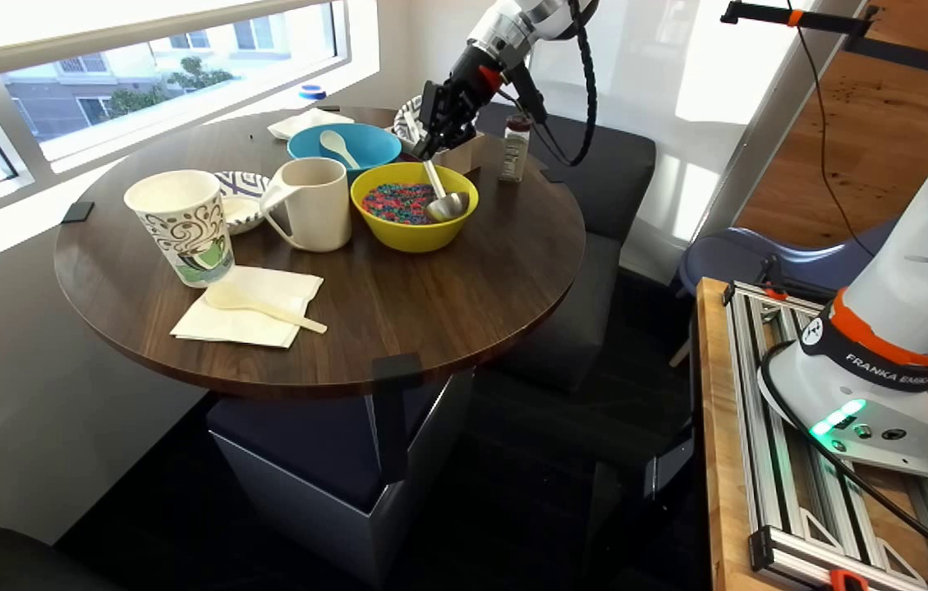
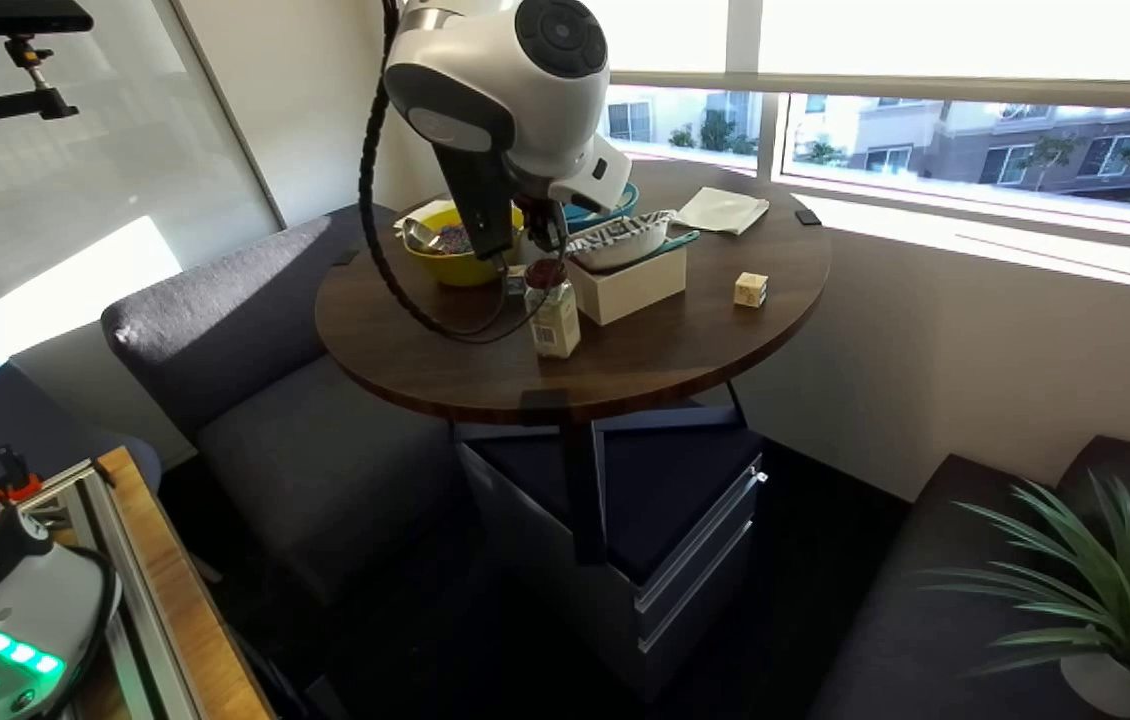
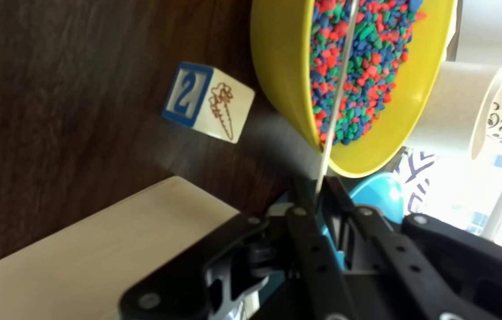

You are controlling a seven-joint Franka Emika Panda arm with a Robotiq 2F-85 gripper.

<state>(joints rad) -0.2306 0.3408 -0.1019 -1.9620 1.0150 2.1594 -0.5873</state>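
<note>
gripper [image 3: 318,190]: nearly closed, gripping ladle [image 1: 448,208] | likely light, stiff, slick; hold handle | exterior view: scoop 3 o'clock in yellow bowl [image 1: 408,238]

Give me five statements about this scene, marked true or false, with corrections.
1. The black gripper holds the long-handled metal ladle. True.
2. The ladle reaches into the round yellow bowl. True.
3. The bowl's pebble-like pieces are all green. False: red, green and blue pieces show.
4. The pale cube block with a blue 2 sits inside the bowl. False: the block sits outside, on the dark brown table.
5. The swirl-patterned white paper cup stands upright. True.
</note>
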